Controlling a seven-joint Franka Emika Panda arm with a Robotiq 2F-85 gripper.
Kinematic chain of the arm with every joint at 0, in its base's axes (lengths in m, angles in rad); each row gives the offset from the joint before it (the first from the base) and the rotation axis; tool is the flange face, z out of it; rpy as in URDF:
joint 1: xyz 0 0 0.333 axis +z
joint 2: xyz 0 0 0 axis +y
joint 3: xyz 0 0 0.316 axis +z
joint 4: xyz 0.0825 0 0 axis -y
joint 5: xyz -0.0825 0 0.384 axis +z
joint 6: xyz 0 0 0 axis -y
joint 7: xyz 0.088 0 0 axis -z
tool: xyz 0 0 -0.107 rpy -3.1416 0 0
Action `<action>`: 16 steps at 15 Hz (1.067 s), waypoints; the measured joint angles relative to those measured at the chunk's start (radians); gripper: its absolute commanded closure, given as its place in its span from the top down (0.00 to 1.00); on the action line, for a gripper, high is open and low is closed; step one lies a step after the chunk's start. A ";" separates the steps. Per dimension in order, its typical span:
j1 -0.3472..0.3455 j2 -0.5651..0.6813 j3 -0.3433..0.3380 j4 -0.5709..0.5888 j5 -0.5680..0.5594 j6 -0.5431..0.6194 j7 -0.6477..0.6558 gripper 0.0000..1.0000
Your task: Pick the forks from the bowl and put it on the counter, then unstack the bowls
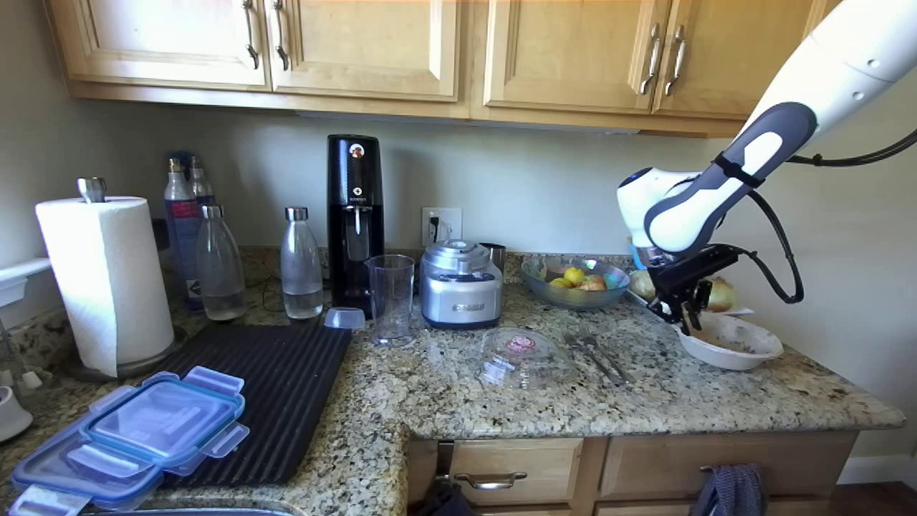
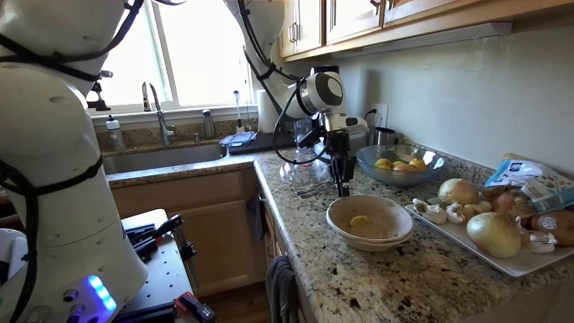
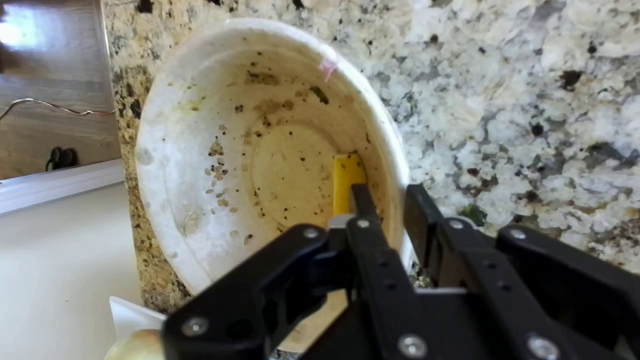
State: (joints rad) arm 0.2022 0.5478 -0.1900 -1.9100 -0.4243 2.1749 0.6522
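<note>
Two off-white bowls are stacked on the granite counter (image 2: 430, 287). The upper bowl (image 2: 388, 217) has food specks and a yellow lemon wedge (image 2: 358, 220) inside, and the lower bowl (image 2: 374, 246) shows beneath it. The stack (image 1: 731, 356) is near the counter's right end in an exterior view. The silvery forks (image 1: 600, 356) lie on the counter beside a transparent plastic lid; they also show in an exterior view (image 2: 314, 189). My gripper (image 3: 385, 195) points down at the bowl's edge, partly open. One finger is inside the rim and one outside, with a gap around the rim.
A glass bowl of fruit (image 2: 399, 172) stands behind the stack. A white tray (image 2: 475, 249) with onions and garlic is close beside it. The transparent lid (image 1: 526, 358), a food processor (image 1: 462, 287) and a plastic pitcher (image 1: 392, 301) stand further along the counter.
</note>
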 measured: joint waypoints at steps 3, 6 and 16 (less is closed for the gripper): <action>-0.005 0.000 0.004 0.000 0.001 0.000 -0.003 0.52; -0.008 0.000 0.004 0.000 0.002 0.000 -0.003 0.56; -0.022 0.000 0.005 0.001 0.021 0.000 -0.007 1.00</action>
State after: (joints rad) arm 0.1801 0.5474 -0.1854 -1.9088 -0.4037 2.1751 0.6455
